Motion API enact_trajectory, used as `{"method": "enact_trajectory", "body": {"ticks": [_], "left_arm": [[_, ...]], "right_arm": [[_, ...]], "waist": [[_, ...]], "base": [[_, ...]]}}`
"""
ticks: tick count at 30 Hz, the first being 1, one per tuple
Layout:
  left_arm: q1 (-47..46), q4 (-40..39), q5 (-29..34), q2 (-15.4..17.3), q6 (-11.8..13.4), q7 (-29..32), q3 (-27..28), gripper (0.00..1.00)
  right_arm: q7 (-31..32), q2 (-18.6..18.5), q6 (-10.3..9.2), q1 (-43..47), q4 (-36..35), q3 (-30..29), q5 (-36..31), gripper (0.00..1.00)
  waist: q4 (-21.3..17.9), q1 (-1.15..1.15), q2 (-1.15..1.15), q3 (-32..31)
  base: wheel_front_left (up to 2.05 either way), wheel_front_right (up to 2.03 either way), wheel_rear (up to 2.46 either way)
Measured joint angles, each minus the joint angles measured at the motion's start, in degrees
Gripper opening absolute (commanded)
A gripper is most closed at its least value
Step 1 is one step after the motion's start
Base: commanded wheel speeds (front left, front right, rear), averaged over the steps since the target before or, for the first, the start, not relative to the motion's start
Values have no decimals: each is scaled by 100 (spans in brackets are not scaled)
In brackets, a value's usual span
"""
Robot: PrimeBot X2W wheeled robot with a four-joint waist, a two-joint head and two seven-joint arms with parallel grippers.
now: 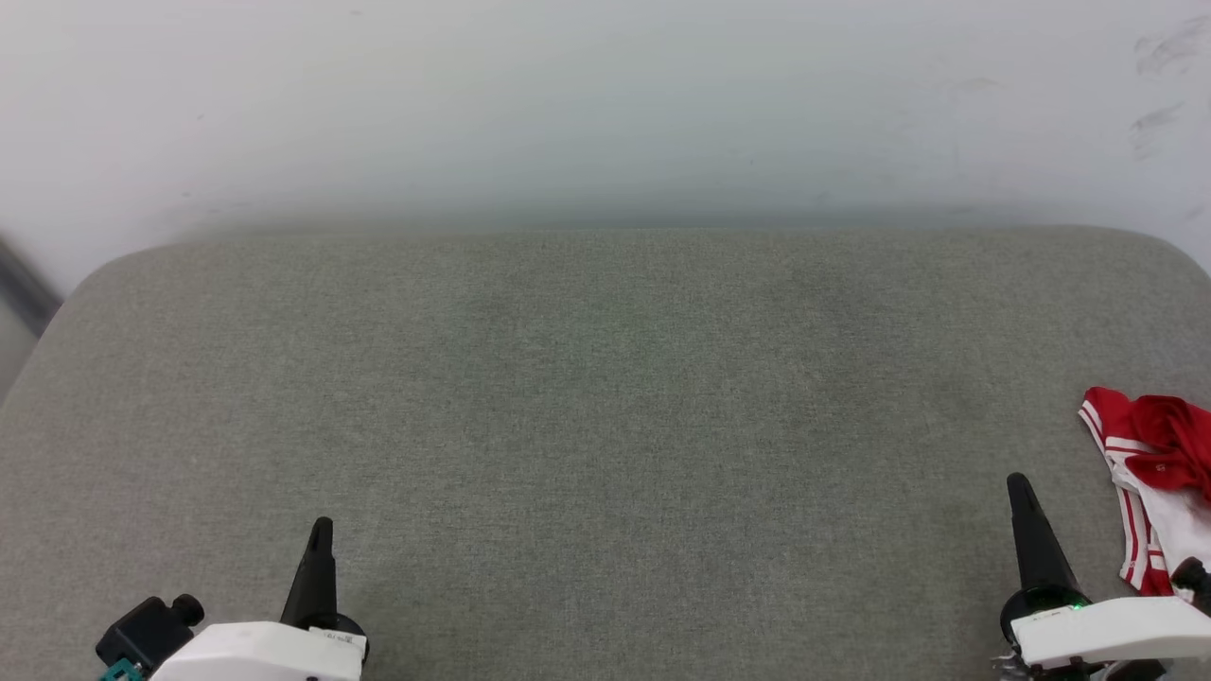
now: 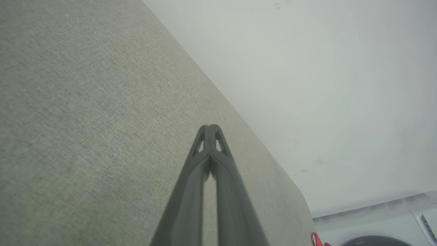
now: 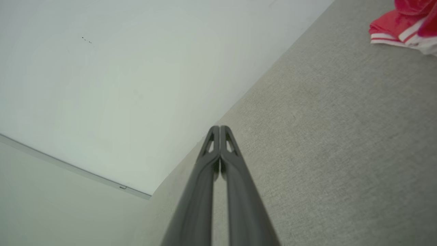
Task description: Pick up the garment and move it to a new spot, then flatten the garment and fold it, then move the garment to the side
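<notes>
Both pinched shut and empty at the desk's (image 1: pixel 605 378) near edge: left tool (image 1: pixel 322 525), right tool (image 1: pixel 1017 480). The garment (image 1: pixel 1159 454) lies crumpled at the right edge, just right of the right tool. It seems stretched near-to-far, but it's partly cut off. Right arm's way closer.

One garment (image 1: pixel 1168 440), one grey padded surface (image 1: pixel 605 397), two sets of fingers: left fingers (image 1: pixel 315 577), right fingers (image 1: pixel 1036 544).
</notes>
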Motion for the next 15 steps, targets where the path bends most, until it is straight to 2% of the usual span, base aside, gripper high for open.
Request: {"method": "enact_trajectory", "body": {"ticks": [15], "left_arm": [[-194, 127, -987, 1, -85, 235, 57, 0]], "right_arm": [[244, -11, 0, -155, 115, -31, 1010, 0]], "waist": [[5, 0, 0, 11]], "base": [[0, 0, 0]]}}
